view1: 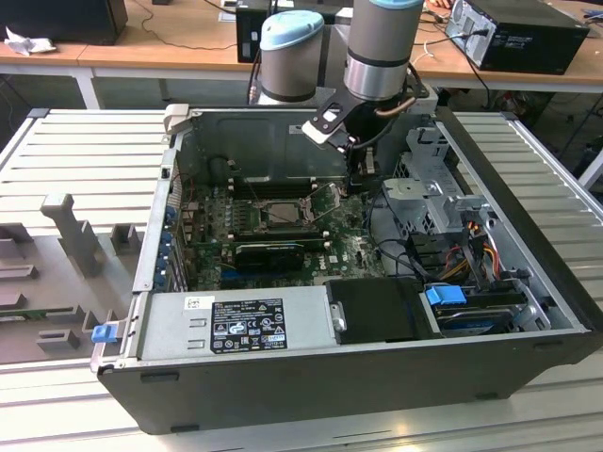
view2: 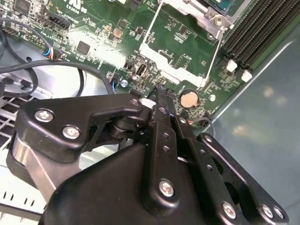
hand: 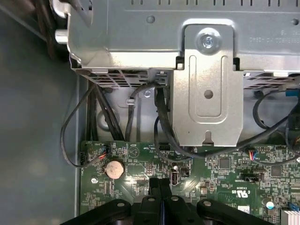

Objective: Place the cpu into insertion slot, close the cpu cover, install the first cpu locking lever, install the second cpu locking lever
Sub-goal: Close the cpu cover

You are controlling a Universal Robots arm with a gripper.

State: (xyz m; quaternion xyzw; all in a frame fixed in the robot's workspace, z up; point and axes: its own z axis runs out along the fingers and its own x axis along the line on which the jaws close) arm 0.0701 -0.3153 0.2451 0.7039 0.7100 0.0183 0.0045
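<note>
The black claw (hand: 159,186), green motherboard (hand: 220,174) with its pale beige coin cell (hand: 114,168), silvery-grey drive bracket (hand: 206,93), black cables (hand: 161,126), dark grey computer case (view1: 283,386).

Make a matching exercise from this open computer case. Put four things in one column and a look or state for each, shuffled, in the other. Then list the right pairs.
Things
1. insertion slot
2. coin battery
3. end effector
4. power supply

Descriptions
A. grey box along the wall of the case nearest the exterior view's camera
B. black, shut, low over the green board
C. square, metal-rimmed, amid the green board
D. round pale disc on the green board

Pairs: 1-C, 2-D, 3-B, 4-A
</note>
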